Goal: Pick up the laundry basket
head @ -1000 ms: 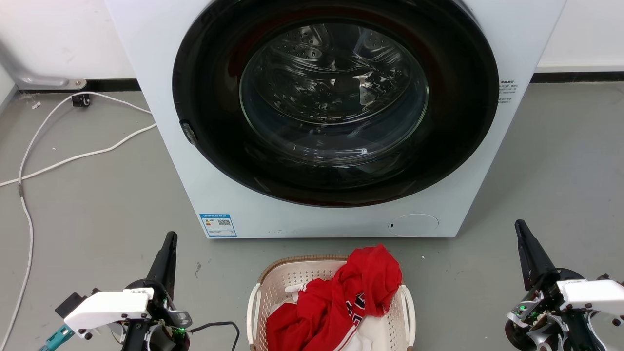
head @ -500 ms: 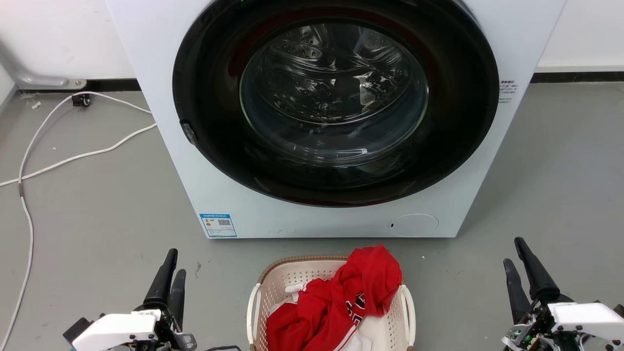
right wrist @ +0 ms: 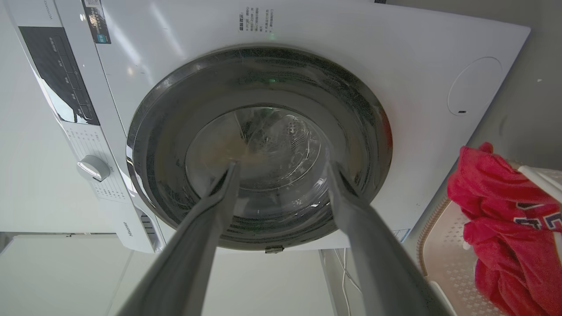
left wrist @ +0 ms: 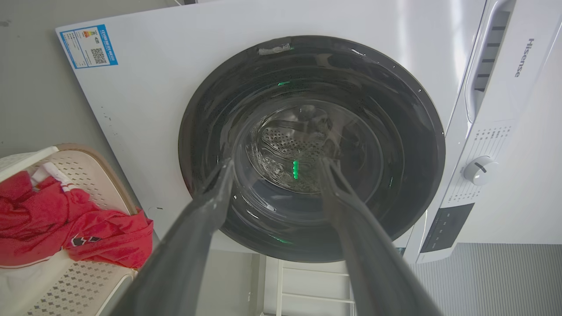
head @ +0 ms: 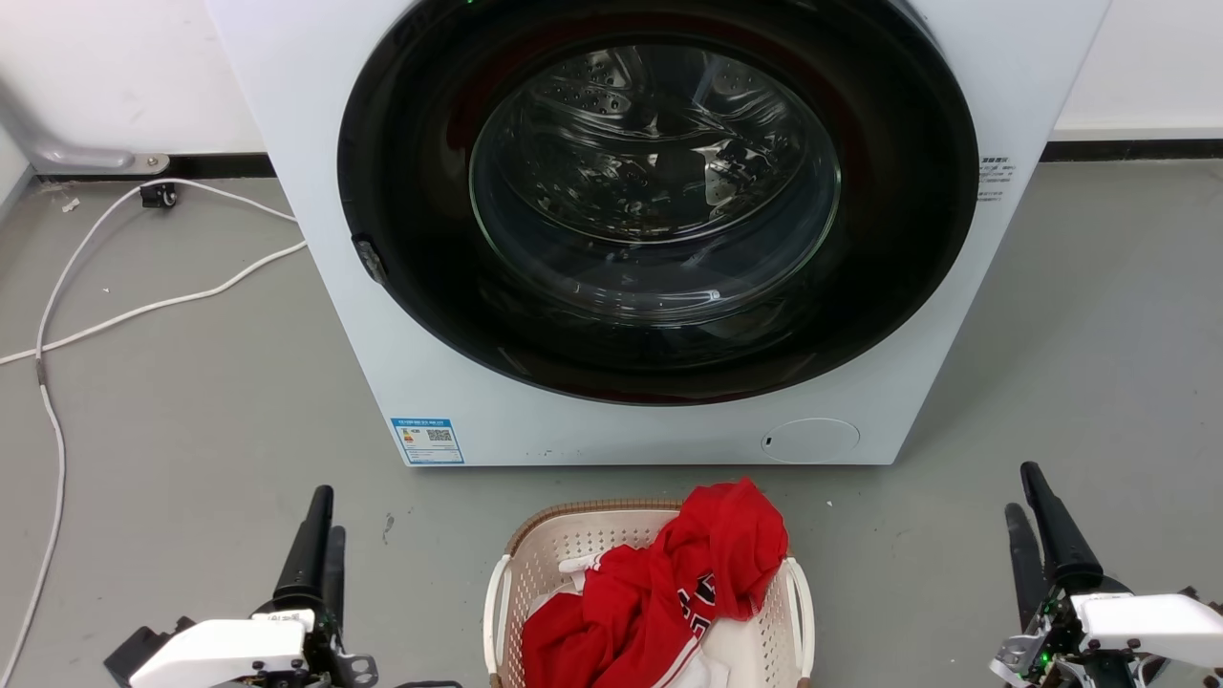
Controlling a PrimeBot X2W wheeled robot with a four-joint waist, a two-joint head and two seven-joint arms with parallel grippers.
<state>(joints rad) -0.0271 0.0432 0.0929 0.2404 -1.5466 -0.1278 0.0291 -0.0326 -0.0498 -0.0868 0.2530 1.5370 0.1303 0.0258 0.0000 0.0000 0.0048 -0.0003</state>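
Grey floor (head: 191,430): laundry basket (head: 573,547) lies between left gripper (head: 328,511) and right gripper (head: 1021,487), both spread wide; each should clasp its nearer handle (head: 490,602) squarely.

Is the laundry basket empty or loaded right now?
Loaded. The laundry basket holds a heaped red garment over white cloth, and the red fabric drapes over its rim.

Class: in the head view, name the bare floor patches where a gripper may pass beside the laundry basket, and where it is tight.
Bare floor lies between the left gripper and the laundry basket, and between the basket and the right gripper. Tight: the strip between basket and washing machine. A white cable crosses the far-left floor.
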